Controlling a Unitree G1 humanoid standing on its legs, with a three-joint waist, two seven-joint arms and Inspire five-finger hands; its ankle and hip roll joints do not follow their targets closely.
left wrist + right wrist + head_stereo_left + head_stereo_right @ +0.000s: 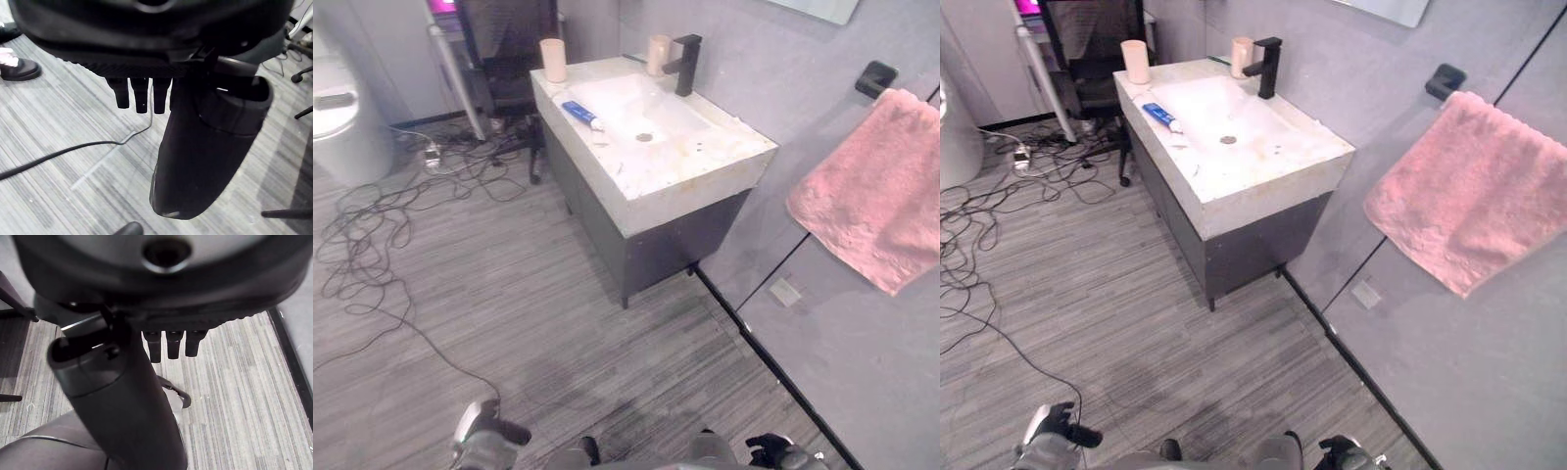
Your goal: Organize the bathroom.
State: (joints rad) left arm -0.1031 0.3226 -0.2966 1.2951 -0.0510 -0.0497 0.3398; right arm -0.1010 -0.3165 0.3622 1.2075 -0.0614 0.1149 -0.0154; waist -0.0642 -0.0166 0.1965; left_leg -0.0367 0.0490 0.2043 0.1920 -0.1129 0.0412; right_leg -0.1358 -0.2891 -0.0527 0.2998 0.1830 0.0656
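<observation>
Toothpaste tube (579,114), blue and white, lies loose on the rim of the white sink (680,162), between the basin's edge and the near-left cup (553,60); a second cup (658,55) stands at the back beside the black faucet (686,64), and a pink towel (873,202) hangs bunched and slanted from its wall bar on the right. Tidying here most likely starts with that tube, so the step in hand is the approach: the sink is still well apart from the robot, with open floor (509,294) and a tangle of cables on the left to keep away from. Walking up square to the vanity front should come first, and only then should an arm rise; reaching from this far would be hopeless. The tube looks light and slippery, so a pinch across its middle would probably serve better than one at the cap end. Both arms hang low at the bottom of the head views. The left robot hand (139,93) points down at the floor with fingers straight and relaxed, holding nothing; the right robot hand (168,345) shows the same loose, released pose, thumb standing out beside the fingers, above bare floorboards.
</observation>
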